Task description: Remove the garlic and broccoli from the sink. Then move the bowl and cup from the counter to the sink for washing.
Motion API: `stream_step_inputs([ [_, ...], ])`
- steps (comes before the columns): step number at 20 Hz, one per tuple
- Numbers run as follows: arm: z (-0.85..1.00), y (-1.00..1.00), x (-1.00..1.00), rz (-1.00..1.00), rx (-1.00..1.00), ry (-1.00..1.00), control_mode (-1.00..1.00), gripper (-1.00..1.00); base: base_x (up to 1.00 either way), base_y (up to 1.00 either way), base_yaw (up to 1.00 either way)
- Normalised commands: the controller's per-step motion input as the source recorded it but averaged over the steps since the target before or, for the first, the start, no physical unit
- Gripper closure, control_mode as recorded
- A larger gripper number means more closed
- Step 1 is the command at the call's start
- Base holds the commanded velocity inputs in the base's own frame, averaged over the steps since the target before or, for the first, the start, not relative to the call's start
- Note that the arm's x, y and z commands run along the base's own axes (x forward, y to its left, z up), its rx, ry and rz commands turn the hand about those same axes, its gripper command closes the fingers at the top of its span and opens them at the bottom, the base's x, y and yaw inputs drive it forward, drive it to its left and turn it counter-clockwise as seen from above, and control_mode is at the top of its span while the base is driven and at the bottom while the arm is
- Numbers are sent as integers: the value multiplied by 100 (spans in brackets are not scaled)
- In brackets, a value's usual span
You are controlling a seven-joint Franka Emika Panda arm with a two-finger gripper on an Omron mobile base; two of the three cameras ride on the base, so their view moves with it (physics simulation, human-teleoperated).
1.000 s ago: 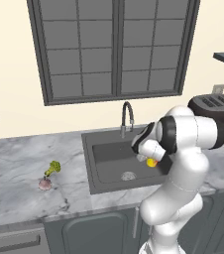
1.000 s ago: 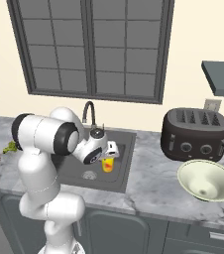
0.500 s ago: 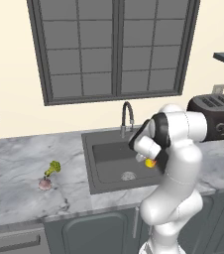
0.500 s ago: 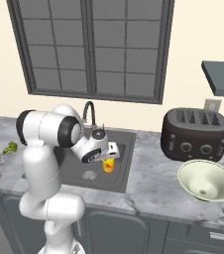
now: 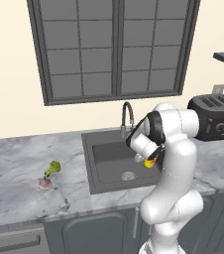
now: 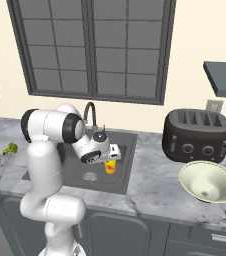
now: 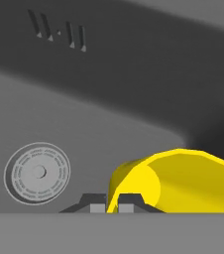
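tool (image 5: 148, 159) grips the cup (image 5: 149, 161) over the sink (image 5: 115, 159) in the left base view — garlic (image 5: 44, 184) and broccoli (image 5: 53, 168) lie on the counter (image 5: 15, 173). right base view: bowl (image 6: 208, 182) beside the toaster (image 6: 197, 135). hand view: drain disc (image 7: 37, 172) beside the cup's rim.

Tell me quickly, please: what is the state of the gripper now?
Gripper: closed on the rim of the small bright yellow tapered cup, over the dark grey sink basin.
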Motion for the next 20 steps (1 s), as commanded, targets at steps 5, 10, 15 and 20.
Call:
stream_step_inputs([
  [5,-13,-11,15,0,-1,-2,-100,100,0,0,0],
  [10,-11,-11,16,0,-1,-2,-100,100,0,0,0],
  [15,-12,-15,12,0,-1,0,-100,100,0,0,0],
  [20,-11,-19,11,0,0,0,-100,100,0,0,0],
])
